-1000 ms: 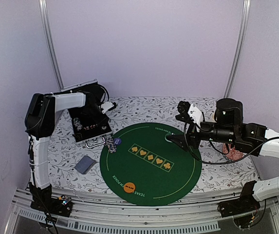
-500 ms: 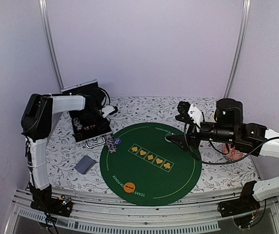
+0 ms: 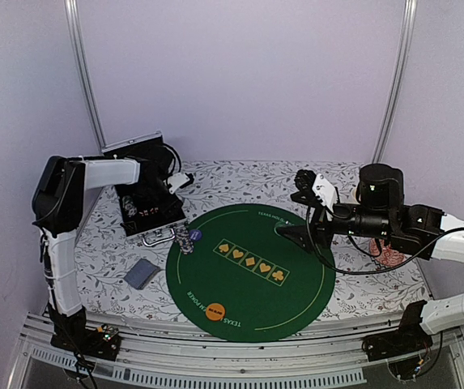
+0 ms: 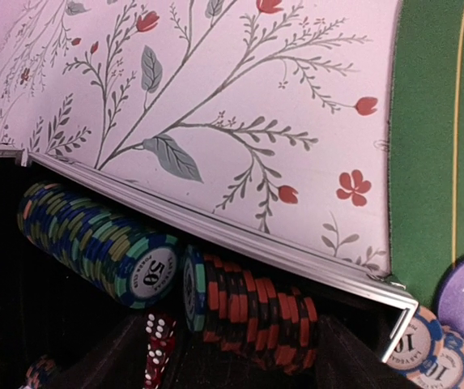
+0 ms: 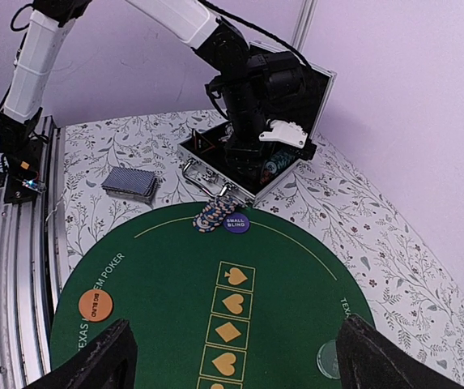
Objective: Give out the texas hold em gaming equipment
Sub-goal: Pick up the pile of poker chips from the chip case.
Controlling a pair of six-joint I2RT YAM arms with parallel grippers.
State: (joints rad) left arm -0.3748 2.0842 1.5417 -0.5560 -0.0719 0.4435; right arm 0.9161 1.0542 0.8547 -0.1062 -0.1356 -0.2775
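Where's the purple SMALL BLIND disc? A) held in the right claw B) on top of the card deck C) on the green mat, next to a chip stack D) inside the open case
C: the purple SMALL BLIND disc lies at the edge of the green mat, right beside the chip stack.

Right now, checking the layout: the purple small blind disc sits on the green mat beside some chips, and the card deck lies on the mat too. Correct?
The card deck lies off the green mat, on the floral cloth left of it; the top view shows this. The purple small blind disc sits on the mat beside the chips.
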